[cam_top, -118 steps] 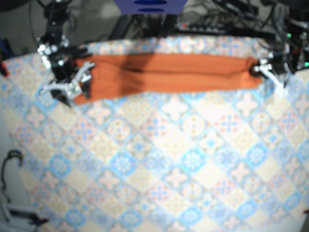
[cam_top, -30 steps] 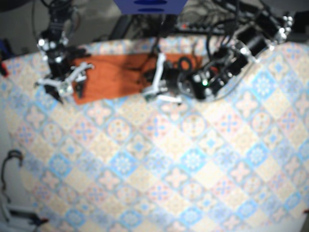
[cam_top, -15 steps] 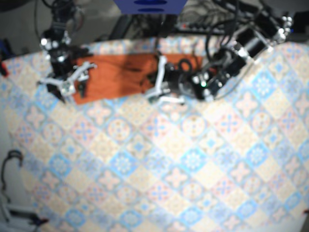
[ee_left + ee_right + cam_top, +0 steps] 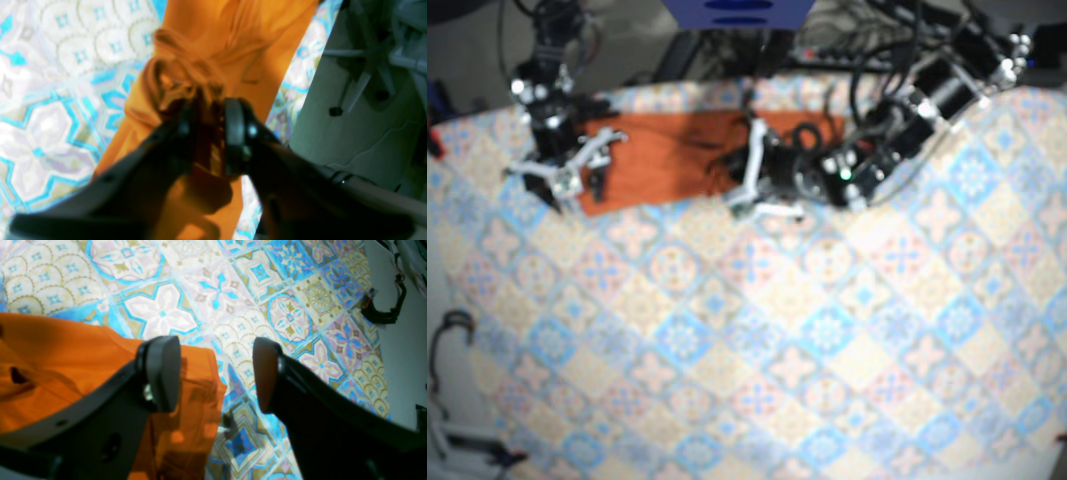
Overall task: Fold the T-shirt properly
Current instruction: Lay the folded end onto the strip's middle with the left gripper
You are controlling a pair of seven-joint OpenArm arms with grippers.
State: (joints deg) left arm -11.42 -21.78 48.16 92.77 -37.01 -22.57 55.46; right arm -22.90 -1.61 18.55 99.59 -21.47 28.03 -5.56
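In the base view, the right tool (image 4: 575,168) is hovering at the far-left part of the worktop (image 4: 827,340), over the left end of the orange T-shirt (image 4: 667,160). Its wrist view is showing the right tool (image 4: 213,370) standing wide open and gripping nothing. 1 finger (image 4: 161,370) is hanging above the corner of the T-shirt (image 4: 60,350). The other finger is hanging above the worktop (image 4: 217,283), past the shirt's edge. The worktop's cover is showing blue, cream and pink tile patterns. A black strap-like object (image 4: 383,306) is lying on the grey floor beyond the worktop's edge.

The T-shirt is lying as a narrow band along the far edge of the worktop, left of centre in the base view. It is reaching from the right tool to about two-thirds of the way along that edge.

At the band's right end, the left tool (image 4: 757,195) is holding up the fabric, its arm stretching away toward the far-right corner. In its wrist view, the left tool (image 4: 208,133) is pinching a bunched, wrinkled lump of the T-shirt (image 4: 260,30), with its 2 pads nearly closed on the cloth. The patterned worktop (image 4: 50,100) is showing on 1 side of the shirt, and a blurred chair base (image 4: 367,56) is standing on the floor on the other.
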